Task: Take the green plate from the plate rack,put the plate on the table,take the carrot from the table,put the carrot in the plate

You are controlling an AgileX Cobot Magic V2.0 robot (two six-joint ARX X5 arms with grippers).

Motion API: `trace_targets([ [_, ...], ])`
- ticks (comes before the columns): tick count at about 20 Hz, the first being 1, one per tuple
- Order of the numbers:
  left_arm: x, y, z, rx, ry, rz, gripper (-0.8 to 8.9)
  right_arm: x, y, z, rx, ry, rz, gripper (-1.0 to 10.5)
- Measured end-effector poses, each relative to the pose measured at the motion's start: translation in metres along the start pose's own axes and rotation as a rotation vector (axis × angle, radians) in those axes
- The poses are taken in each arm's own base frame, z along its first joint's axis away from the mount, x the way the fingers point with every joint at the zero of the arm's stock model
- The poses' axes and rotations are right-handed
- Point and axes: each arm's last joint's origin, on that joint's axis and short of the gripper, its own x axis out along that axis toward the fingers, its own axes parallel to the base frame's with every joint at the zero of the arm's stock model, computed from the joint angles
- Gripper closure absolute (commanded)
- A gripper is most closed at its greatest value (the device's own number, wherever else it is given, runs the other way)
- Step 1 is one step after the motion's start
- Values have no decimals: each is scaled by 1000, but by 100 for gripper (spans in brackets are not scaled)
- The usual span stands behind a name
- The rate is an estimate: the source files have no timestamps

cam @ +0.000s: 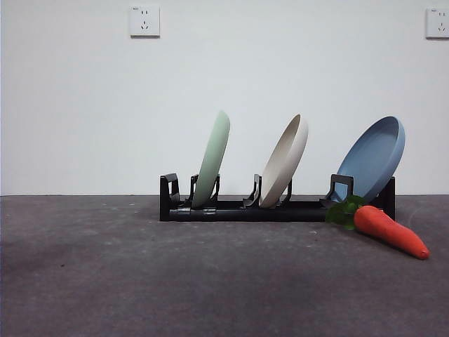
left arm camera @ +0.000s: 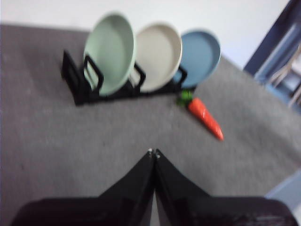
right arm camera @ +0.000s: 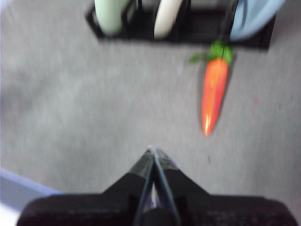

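Observation:
The green plate (cam: 212, 160) (left arm camera: 110, 52) (right arm camera: 111, 14) leans upright in the leftmost slot of the black plate rack (cam: 238, 209) (left arm camera: 77, 80) (right arm camera: 141, 34). On the table (cam: 140, 281), just in front of the rack's right end, the carrot (cam: 389, 230) (left arm camera: 205, 117) (right arm camera: 214, 92) lies with its green top toward the rack. My left gripper (left arm camera: 154, 151) is shut and empty, well short of the rack. Also shut with nothing in it, my right gripper (right arm camera: 154, 149) hovers over bare table, short of the carrot's tip. Neither gripper shows in the front view.
A cream plate (cam: 285, 160) (left arm camera: 159, 54) stands in the rack's middle slot and a blue plate (cam: 373, 156) (left arm camera: 200, 56) in the right one, just behind the carrot. A white wall with two sockets (cam: 144, 21) backs the table.

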Motion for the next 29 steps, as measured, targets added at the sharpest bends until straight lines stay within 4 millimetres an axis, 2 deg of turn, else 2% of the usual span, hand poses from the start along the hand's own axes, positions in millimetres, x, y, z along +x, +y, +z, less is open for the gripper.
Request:
trace_targets([
  [4, 5, 3, -1, 17, 108, -29, 808, 5, -2, -3, -41, 100, 8, 940],
  [5, 6, 3, -1, 22, 110, -24, 767, 5, -2, -3, -46, 100, 8, 934],
  [6, 6, 4, -1, 22, 111, -8, 611, 6, -2, -3, -50, 101, 8, 834],
  [7, 6, 5, -1, 21, 109, 19, 430, 6, -2, -3, -52, 100, 8, 669],
  [8, 6, 6, -1, 17, 108, 47, 259, 6, -2, -3, -54, 99, 7, 421],
  [9, 6, 6, 0, 16, 107, 57, 224, 6, -2, -3, -53, 99, 7, 259],
  [10, 6, 6, 0, 16, 107, 58, 220, 6, -2, -3, -53, 99, 7, 216],
  [17, 10, 7, 9, 55, 49, 22, 220, 7, -2, -2, -44, 105, 7, 225],
  [22, 29, 7, 40, 101, 20, -48, 220, 10, -3, -1, -41, 118, 7, 225],
  [25, 53, 1, 79, 161, -17, -120, 220, 12, -4, 0, -36, 129, 8, 225],
  [29, 112, -2, 121, 194, 3, -181, 220, 14, -5, 1, -34, 134, 8, 225],
])
